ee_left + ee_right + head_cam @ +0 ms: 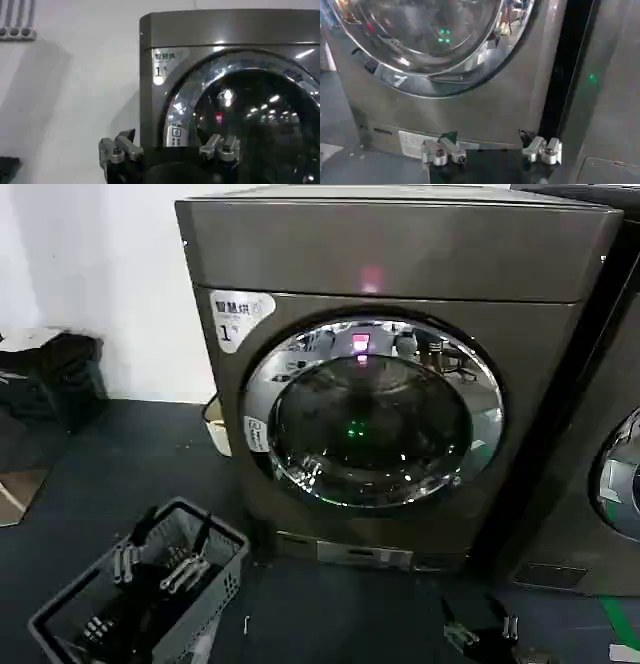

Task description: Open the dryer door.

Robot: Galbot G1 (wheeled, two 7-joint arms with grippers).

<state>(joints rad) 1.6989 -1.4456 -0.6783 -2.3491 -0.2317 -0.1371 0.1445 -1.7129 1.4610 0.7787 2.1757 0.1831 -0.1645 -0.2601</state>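
Dryer door (372, 416) closed, centred on dryer (300, 254) front. Left end effector (169, 149) open, empty, away from door's left rim; right end effector (492, 151) open, empty, low. Chrome rim likely slippery, stiff latch; grip rim edge.

1. Floor (130, 464): dark, matte surface running up to a white wall.
2. Dryer (400, 259): stands on the floor, back near the wall.
3. Second machine (610, 484): stands on the floor just beside the dryer, on the robot's right.
4. Grey plastic basket (145, 589): on the floor in front of the dryer, toward the left.
5. Dark bags (55, 379): on the floor against the wall, far left.
6. Green tape strip (622, 624): on the floor, lower right.
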